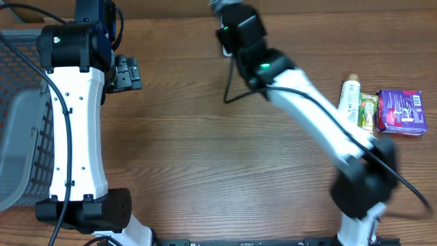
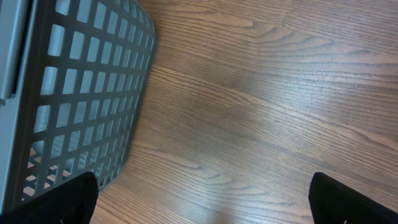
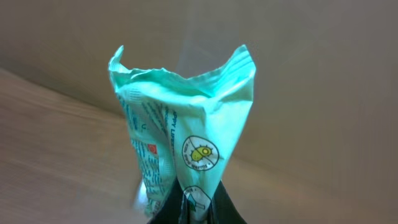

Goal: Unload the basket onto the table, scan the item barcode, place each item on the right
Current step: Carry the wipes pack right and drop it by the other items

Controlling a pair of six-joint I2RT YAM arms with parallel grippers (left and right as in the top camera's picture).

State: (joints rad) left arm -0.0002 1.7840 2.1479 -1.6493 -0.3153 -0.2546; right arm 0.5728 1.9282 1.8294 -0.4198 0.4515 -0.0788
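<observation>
– Jaws on the right arm: what are they doing?
– They are pressed together on the lower end of a mint-green packet (image 3: pixel 186 143). It stands upright above them, crimped top edge flared, and is held near the far edge of the desk (image 1: pixel 205 157).
– And the left jaws?
– Spread wide and holding nothing, just beside a grey basket (image 2: pixel 81 93). A purple pack (image 1: pixel 401 111) lies well apart, at the right.
– What might go wrong?
– Probably the narrow pinch. The soft film could slide or flop over, and creases could spoil the barcode. I cannot tell which face carries the barcode, and the scanner only partly shows.
</observation>
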